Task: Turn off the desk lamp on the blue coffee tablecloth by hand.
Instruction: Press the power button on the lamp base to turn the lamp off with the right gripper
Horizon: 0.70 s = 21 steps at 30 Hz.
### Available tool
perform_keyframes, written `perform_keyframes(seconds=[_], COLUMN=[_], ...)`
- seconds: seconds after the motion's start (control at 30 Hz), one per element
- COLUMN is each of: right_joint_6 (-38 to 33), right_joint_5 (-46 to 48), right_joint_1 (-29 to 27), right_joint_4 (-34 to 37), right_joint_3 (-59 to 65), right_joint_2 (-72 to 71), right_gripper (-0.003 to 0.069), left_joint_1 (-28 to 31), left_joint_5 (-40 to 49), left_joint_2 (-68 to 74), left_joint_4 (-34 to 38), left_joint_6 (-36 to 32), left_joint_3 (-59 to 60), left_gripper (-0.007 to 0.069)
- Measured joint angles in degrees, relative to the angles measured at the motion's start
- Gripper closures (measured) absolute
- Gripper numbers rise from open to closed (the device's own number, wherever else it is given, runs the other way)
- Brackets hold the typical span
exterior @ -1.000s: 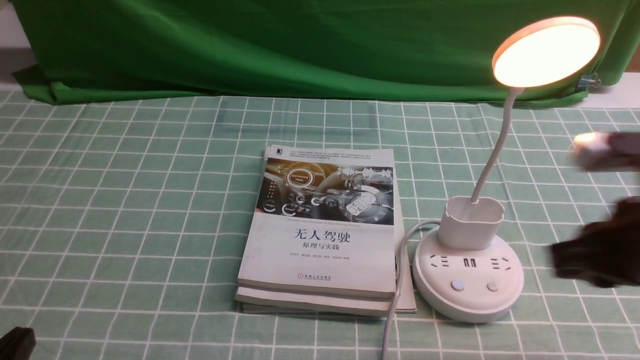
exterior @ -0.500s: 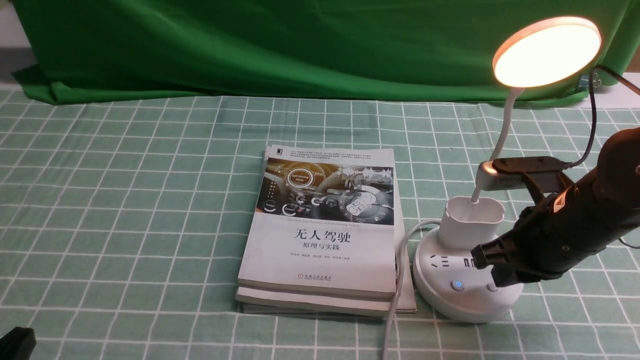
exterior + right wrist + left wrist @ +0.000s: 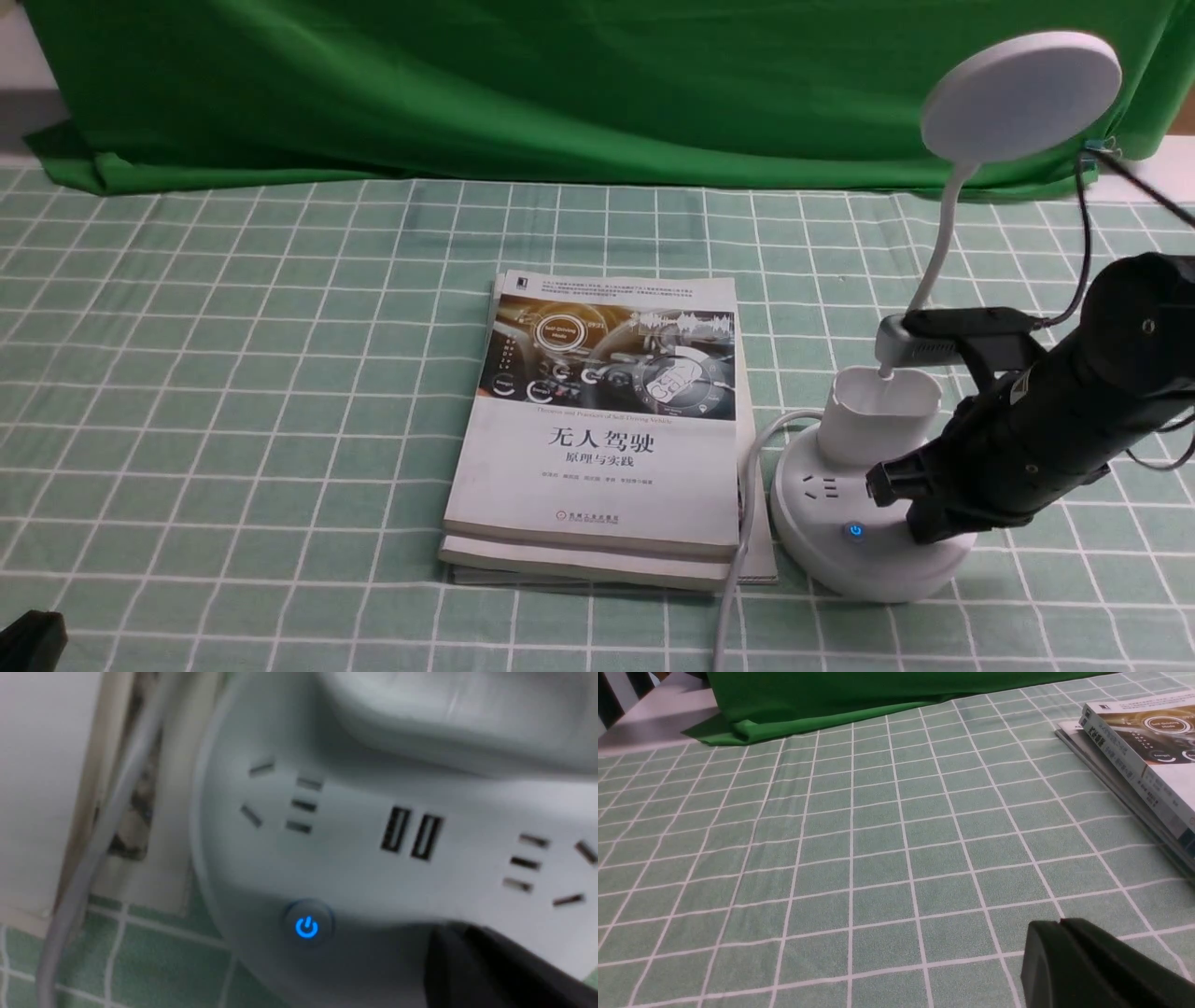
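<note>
desk lamp (image 3: 1018, 98) on the gridded tablecloth (image 3: 233, 420), right of books (image 3: 597, 429), neck upright, leaning right, disc head tilted, unlit, white, blue power icon glowing, right jaws (image 3: 929, 534) pressed together at base, left jaws (image 3: 1064, 961) unclear

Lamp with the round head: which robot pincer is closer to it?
The right one. The right pincer is down at the base of the lamp. The left pincer is far off to the left.

The desk lamp (image 3: 873, 551) stood on the tablecloth (image 3: 233, 373), right of the stacked books (image 3: 597, 448).
</note>
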<state>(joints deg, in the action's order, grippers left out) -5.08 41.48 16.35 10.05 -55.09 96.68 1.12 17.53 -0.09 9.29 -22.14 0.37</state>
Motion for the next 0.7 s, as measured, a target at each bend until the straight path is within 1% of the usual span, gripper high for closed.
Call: perform_keyframes(seconds=[0.3, 0.43, 0.57, 0.7], right_joint_6=[0.0, 0.0, 0.0, 1.4], right_joint_5=[0.2, 0.1, 0.4, 0.3], right_joint_1=[0.2, 1.5, 2.8, 2.8], right_joint_4=[0.1, 0.0, 0.1, -2.5], right_joint_3=[-0.2, -0.2, -0.2, -0.2], right_joint_2=[-1.9, -5.0, -4.3, -1.9], right_gripper=[0.0620, 0.0620, 0.0620, 0.0620], left_joint_1=[0.0, 0.0, 0.0, 0.0], left_joint_5=[0.0, 0.0, 0.0, 0.0], left_joint_2=[0.0, 0.0, 0.0, 0.0], left_joint_4=[0.0, 0.0, 0.0, 0.0], left_joint_6=[0.0, 0.0, 0.0, 0.0], left_joint_3=[0.0, 0.0, 0.0, 0.0], left_gripper=[0.0624, 0.0624, 0.0624, 0.0624])
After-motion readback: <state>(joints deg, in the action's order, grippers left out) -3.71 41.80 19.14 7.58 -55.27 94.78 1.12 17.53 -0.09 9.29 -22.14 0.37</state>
